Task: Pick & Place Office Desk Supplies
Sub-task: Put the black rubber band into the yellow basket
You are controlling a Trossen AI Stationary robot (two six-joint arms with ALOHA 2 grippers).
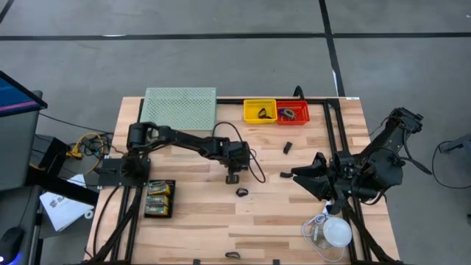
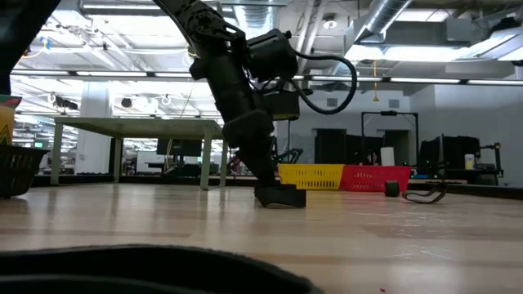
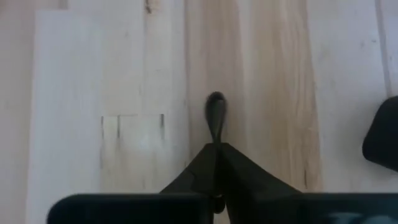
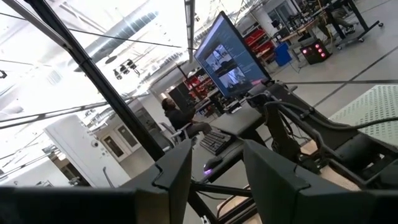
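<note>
My left gripper (image 1: 233,177) stands at the table's middle, pointing down, its fingertips (image 3: 215,149) shut on a small black clip (image 3: 216,112) at the tabletop (image 2: 280,196). A second black clip (image 1: 241,193) lies just nearer, also seen as a dark shape (image 3: 380,140). More black pieces lie loose: one (image 1: 288,147) toward the bins and one (image 1: 232,255) at the near edge. Green card-backed packs (image 1: 159,199) lie flat at the left. My right gripper (image 1: 298,175) waits open above the table's right side, fingers (image 4: 180,174) apart, touching nothing. My left gripper pinches the black clip between its two fingertips from above, pointing down. A narrow rounded end of the clip (image 3: 216,111) sticks out past the fingertips against the wood. The clip is at table level (image 2: 282,198); whether it is lifted clear I cannot tell.
A yellow bin (image 1: 260,110) and a red bin (image 1: 292,112) with items in them stand at the far edge, beside the pale-green mesh stand (image 1: 179,108). The white dome (image 1: 335,234) with its cord sits near right. A black frame (image 1: 335,132) runs along the right side.
</note>
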